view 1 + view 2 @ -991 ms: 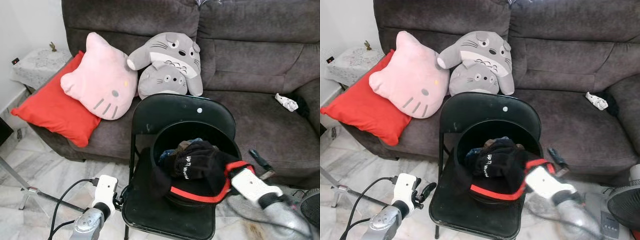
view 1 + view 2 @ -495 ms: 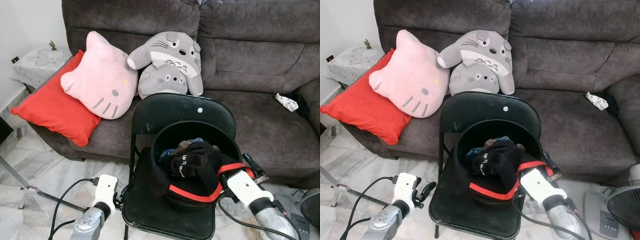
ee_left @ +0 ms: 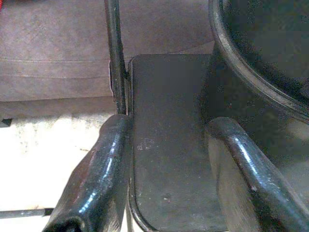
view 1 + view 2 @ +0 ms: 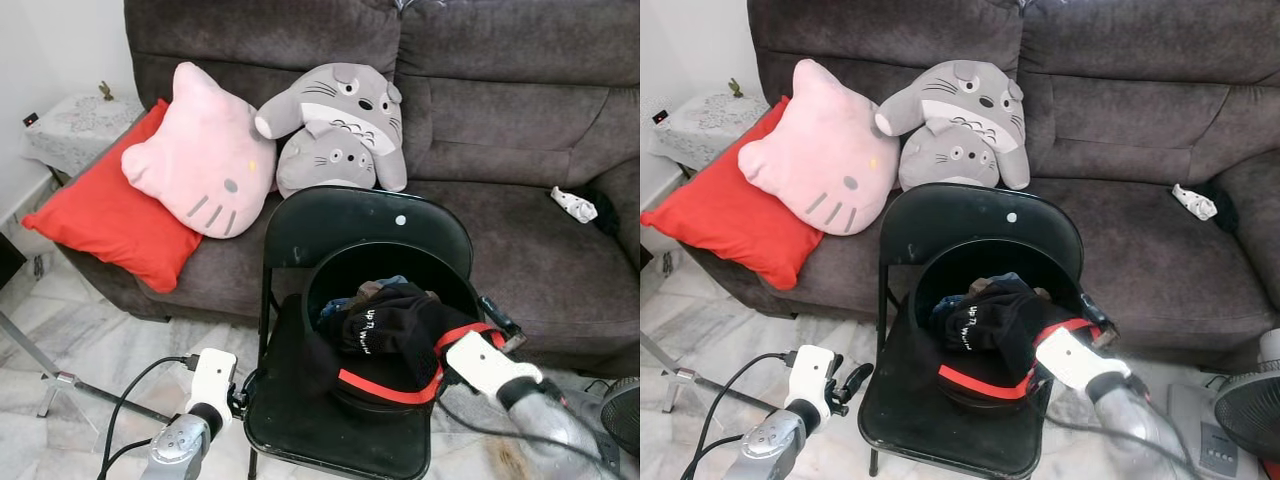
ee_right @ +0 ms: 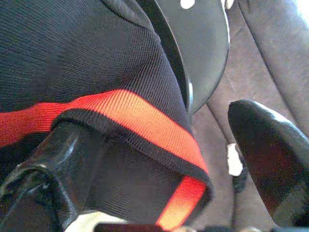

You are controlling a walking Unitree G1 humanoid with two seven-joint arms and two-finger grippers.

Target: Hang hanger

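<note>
Black ribbed knit garment [image 4: 395,335] with red band heaped in round black plastic bucket [image 4: 345,275] on black metal folding chair [image 4: 330,230]; right gripper [image 5: 159,159] spread open, one finger under the red hem, other clear beside bucket rim. Left gripper [image 3: 166,164] open, empty, at chair seat's front corner; hanger not made out.

Left arm low at the near left, its tool [image 3: 164,179] with fingers [image 3: 96,174] spread apart. Right arm reaches in from the near right, wrist white, its tool [image 5: 159,159] gaping wide, one finger [image 5: 268,154] well apart from the other
</note>
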